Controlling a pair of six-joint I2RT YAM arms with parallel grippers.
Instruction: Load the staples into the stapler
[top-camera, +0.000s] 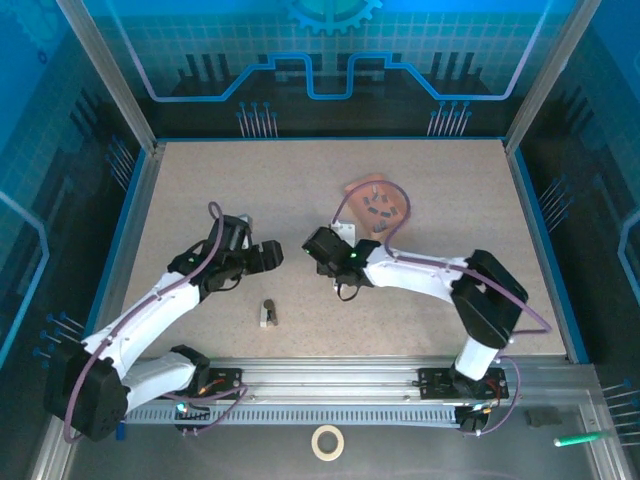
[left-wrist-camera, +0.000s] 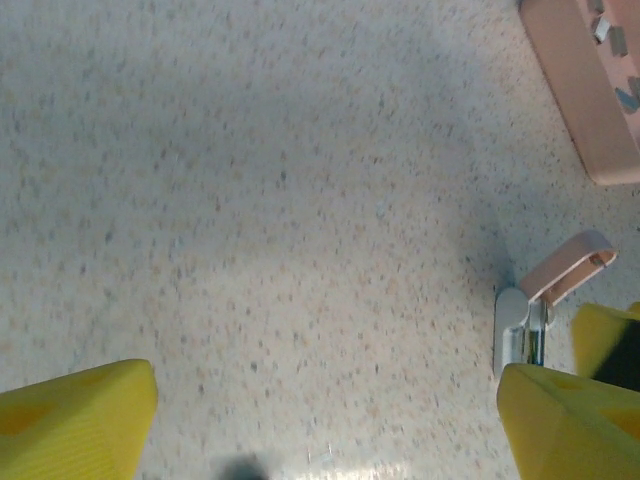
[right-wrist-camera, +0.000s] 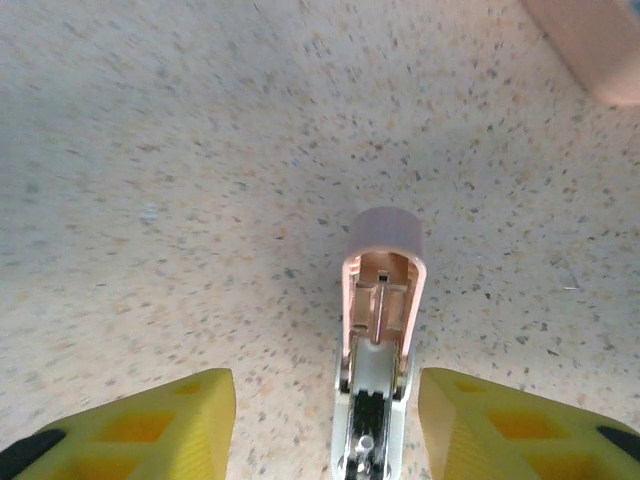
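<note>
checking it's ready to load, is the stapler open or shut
The stapler is open: its pinkish top is lifted off the white base, exposing the inner channel. The left wrist view shows the top angled up.

One stapler (right-wrist-camera: 380, 330), one pink tray (left-wrist-camera: 585, 100), several staples (left-wrist-camera: 627, 97).

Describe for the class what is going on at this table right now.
Two robot arms are working on loading a stapler. The stapler lies on the table with its top flipped up and its inner channel exposed. The right gripper hovers near it, jaws open without gripping it. The left gripper hovers close by, jaws wide and empty. The staples lie in a pink tray beyond the stapler; neither gripper holds one.
</note>
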